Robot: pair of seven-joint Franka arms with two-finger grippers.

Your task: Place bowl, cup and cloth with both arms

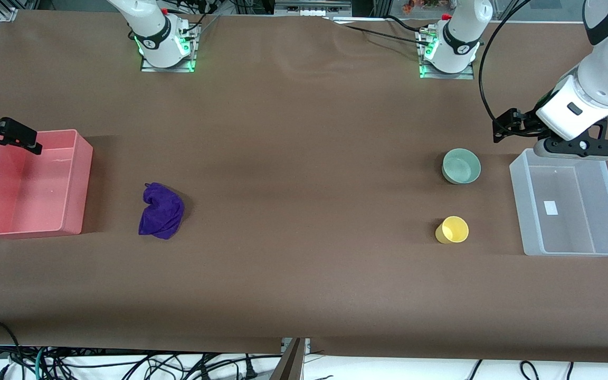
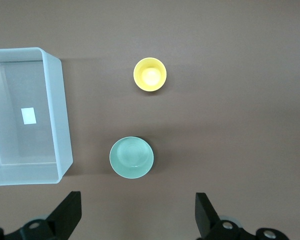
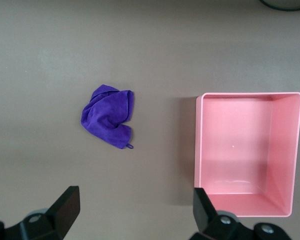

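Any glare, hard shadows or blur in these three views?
Front view: sharp, soft light, dim shadows beside the pink bin, cloth and bowl. Left wrist view: sharp, a small highlight inside the cup, faint sheen on the clear bin. Right wrist view: even light, a slight glint on the pink bin's floor, no blur. Both grippers' fingers stand open at the wrist views' bottom edges.

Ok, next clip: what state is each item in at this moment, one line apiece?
bowl: upright, empty, on the table.
cup: upright, empty, on the table, nearer the front camera than the bowl.
cloth: bunched, on the table.
pink bin: empty.
clear bin: empty.
left gripper: jaws open, holding nothing.
right gripper: jaws open, holding nothing.
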